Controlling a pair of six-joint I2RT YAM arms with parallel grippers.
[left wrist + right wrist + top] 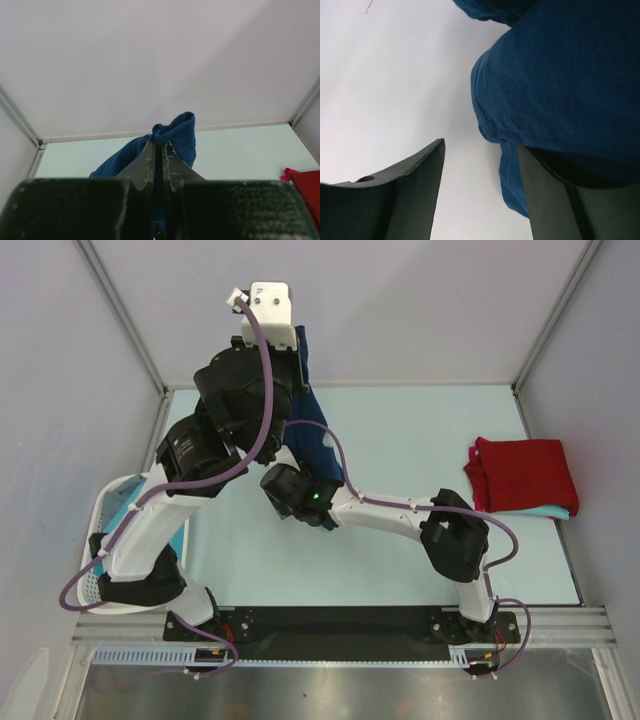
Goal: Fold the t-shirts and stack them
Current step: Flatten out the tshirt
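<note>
- Done: red t-shirt (520,472) folded atop turquoise t-shirt (545,511), right of frame
- Navy t-shirt (312,430) unfolded, hanging upper centre, pinched in clenched left gripper (159,145); right gripper (480,146) spread, grasping nothing
- Pending: aqua cloth (125,506) in basket (108,492), lower left

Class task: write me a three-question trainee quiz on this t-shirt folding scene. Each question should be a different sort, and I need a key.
1. True or false: the left fingers are shut on the dark blue cloth t-shirt, holding it up above the table.
2. Multiple choice: the folded red cloth t-shirt rests on a lower folded t-shirt. Which colour is that one? A) turquoise B) yellow C) black
3. Fill in: the right fingers stand ____ beside the blue t-shirt's hanging cloth.

Key: 1 true; 2 A; 3 open.
</note>
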